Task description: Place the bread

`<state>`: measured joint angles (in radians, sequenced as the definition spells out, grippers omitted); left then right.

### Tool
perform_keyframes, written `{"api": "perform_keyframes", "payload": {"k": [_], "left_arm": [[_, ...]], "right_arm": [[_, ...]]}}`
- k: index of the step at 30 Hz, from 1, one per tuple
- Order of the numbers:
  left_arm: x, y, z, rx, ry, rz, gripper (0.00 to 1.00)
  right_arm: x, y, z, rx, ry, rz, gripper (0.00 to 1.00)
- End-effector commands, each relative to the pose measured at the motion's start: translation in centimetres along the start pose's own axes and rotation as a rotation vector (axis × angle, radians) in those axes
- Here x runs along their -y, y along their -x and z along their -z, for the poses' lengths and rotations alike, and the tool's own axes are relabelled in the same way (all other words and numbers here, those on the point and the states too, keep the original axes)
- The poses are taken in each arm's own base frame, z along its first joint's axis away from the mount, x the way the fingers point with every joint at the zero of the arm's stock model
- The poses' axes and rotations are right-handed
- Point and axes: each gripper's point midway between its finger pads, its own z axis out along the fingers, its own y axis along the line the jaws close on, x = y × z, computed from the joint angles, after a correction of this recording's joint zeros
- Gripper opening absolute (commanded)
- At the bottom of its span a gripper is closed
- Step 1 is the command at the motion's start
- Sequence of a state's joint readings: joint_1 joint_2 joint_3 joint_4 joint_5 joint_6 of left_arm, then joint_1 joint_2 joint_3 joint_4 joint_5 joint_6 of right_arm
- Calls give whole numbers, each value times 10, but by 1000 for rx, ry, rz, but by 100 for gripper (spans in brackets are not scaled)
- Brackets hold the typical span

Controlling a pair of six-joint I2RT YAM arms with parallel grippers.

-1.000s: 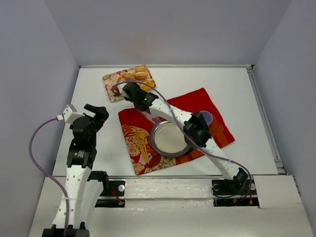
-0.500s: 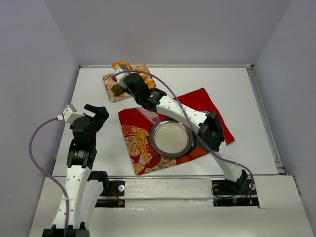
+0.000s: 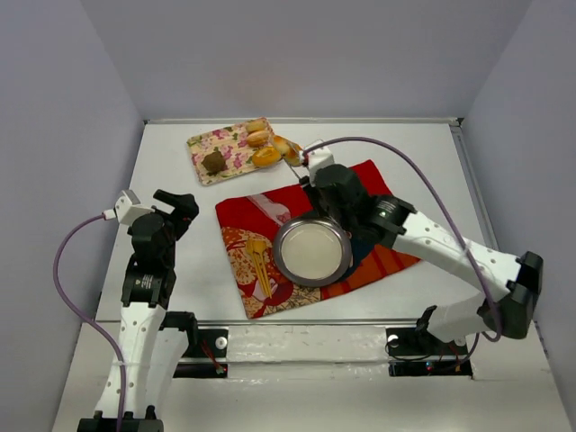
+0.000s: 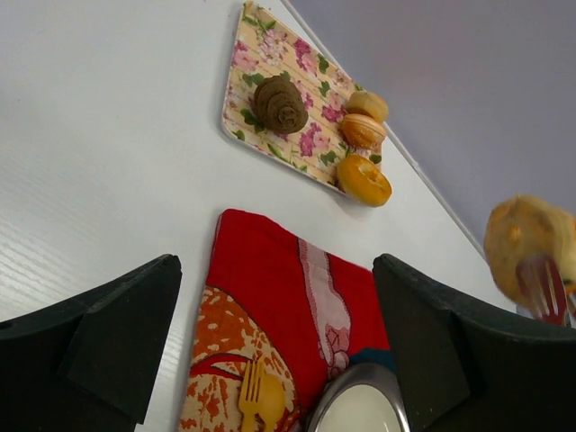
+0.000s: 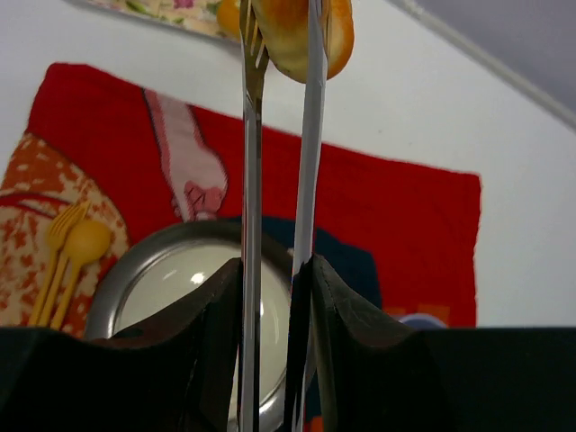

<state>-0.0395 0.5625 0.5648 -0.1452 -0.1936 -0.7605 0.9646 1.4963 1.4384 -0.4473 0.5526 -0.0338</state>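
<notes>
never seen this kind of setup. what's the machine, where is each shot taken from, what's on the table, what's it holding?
Two robot arms are bolted at the near edge of a white table. The wide picture looks down from above and behind them. The other two come from a camera on each wrist, so the black shapes at the bottom are that arm's own claw. The left claw is open and empty. The right claw is shut on metal tongs, and the tongs pinch a bread roll up off the table. On the table are a flowered tray with three small rolls and a dark brown piece, and a red cloth carrying a metal plate and a yellow fork and spoon.
</notes>
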Motion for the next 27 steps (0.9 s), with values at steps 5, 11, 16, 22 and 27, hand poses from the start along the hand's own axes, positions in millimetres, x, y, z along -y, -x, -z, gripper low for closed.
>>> {"api": "perform_keyframes", "payload": {"k": [5, 11, 16, 22, 27], "left_arm": [[19, 6, 7, 20, -97, 18, 99], [21, 8, 9, 26, -105, 20, 99], [20, 9, 9, 30, -103, 22, 99], [22, 11, 10, 34, -110, 22, 99], [21, 11, 10, 37, -103, 25, 99]], "right_arm": [[-22, -99, 87, -241, 216, -311, 7], [-33, -136, 119, -360, 332, -301, 7], [-28, -154, 131, -444, 322, -292, 7], [-35, -159, 142, -477, 376, -300, 14], [-44, -154, 151, -454, 473, -279, 46]]}}
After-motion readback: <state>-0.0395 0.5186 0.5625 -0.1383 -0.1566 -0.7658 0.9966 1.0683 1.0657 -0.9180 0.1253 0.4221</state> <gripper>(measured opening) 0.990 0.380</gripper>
